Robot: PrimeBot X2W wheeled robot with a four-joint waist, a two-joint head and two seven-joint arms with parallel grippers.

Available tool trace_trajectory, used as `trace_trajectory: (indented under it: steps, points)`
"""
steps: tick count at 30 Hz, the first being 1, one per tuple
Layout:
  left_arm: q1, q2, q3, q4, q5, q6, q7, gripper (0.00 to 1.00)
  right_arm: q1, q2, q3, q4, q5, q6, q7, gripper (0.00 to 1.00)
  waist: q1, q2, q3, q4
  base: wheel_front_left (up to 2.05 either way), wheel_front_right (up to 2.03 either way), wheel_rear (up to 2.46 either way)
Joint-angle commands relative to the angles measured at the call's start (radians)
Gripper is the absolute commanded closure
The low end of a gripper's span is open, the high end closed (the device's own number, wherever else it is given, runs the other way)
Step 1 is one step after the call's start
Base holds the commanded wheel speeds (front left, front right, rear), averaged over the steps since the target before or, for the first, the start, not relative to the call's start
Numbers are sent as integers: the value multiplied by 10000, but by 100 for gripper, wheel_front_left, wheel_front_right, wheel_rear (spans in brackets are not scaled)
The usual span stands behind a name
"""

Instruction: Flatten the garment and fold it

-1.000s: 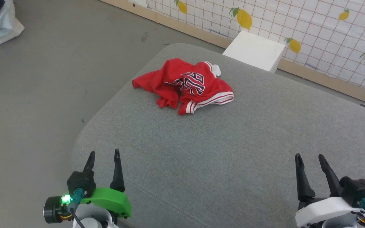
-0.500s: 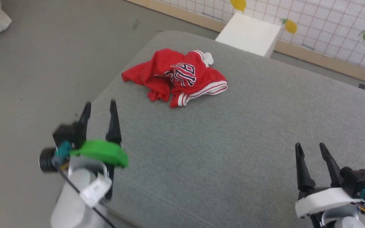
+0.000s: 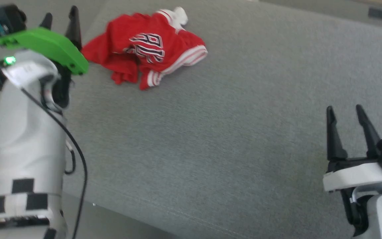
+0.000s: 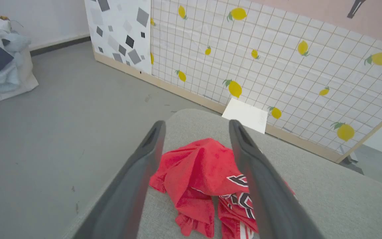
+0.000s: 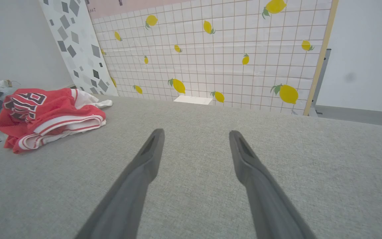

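So, garment [image 3: 144, 49]: crumpled red heap, far-left corner of grey cushion [image 3: 227, 139].
Left gripper [image 3: 61, 13]: fingers spread, just beside heap (empty).
Right gripper [image 3: 343, 109]: fingers spread, well apart from heap.
Left wrist view: lemon wall [image 4: 277, 66], clothes pile [image 4: 2, 66].

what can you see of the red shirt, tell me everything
The garment is a red cloth jersey with white sleeves, striped trim and dark white-edged characters. It lies crumpled in a heap near the far left corner of the grey padded surface, resting on that alone. The open left tool hovers near it.
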Motion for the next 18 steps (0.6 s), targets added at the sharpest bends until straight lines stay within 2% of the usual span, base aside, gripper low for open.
trace_trajectory:
  steps: [1,8,13,18]
  points:
    - [-361,114,64,201,-160,53,454,0,-166,-79,-86,-121,-34,-15,14,0,-2,0,1637,-1402,0,0,0]
    - [-1745,520,108,1047,-577,673,3539,0,-211,-246,-487,-522,108,-15,34,0,-2,0,2668,-2074,0,0,0]
    - [-2216,678,-237,1282,-362,1356,5409,0,-196,-375,-647,-796,183,-15,41,0,-2,0,3185,-2207,0,0,0]
    - [-2299,613,-561,1184,-317,1840,7202,0,-195,-434,-766,-1015,208,-15,44,0,-2,0,3529,-2179,0,0,0]
